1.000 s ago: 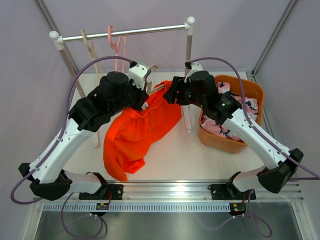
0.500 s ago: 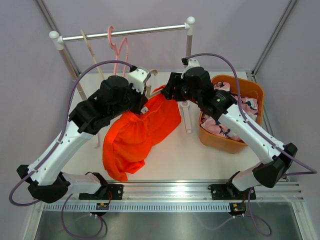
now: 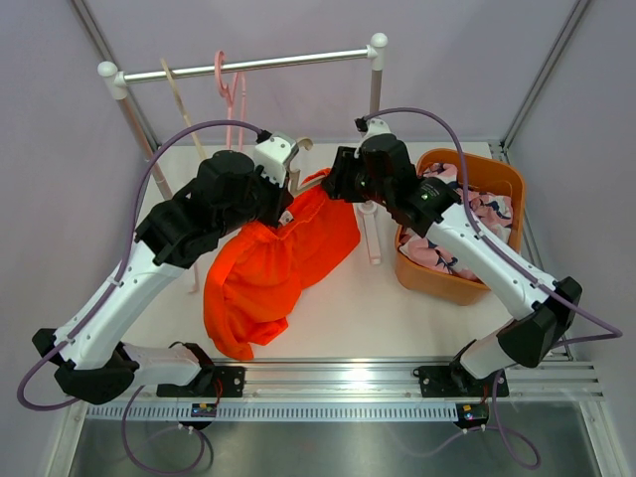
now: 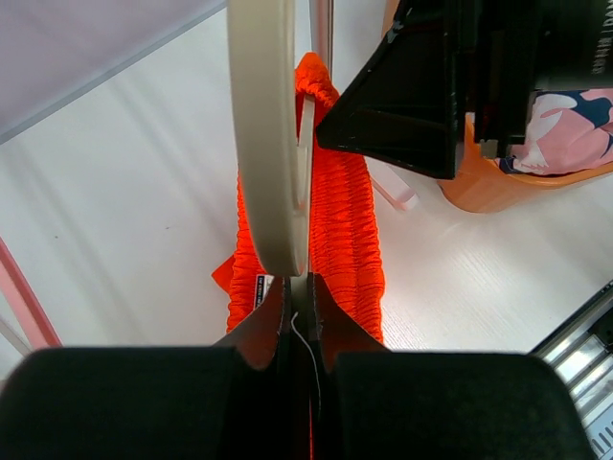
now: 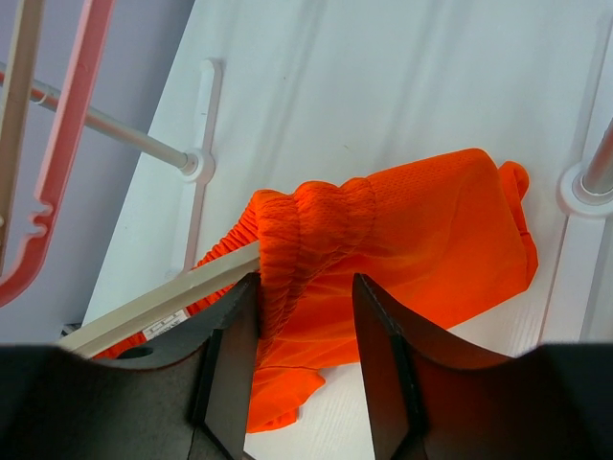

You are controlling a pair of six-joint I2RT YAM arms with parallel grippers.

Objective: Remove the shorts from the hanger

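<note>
- Orange basket (image 3: 442, 280): stands on the white table (image 3: 348, 308), at its right side. It holds pink shorts (image 3: 494, 211) patterned in navy and white, bunched up and partly hidden by the right arm.
- Orange shorts (image 3: 263, 283): outside the basket, left of it. The legs hang above the table and the gathered waistband is raised on a cream hanger (image 4: 268, 144).
- Left gripper (image 4: 299, 292): jaws pinched tight on the cream hanger's lower end.
- Right gripper (image 5: 306, 287): jaws partly spread, one on each side of the orange waistband, gripping nothing.
- Clothes rail (image 3: 248, 65): at the table's far edge, carrying a bare pink hanger (image 3: 227, 89) and a bare pale hanger (image 3: 179, 94).
</note>
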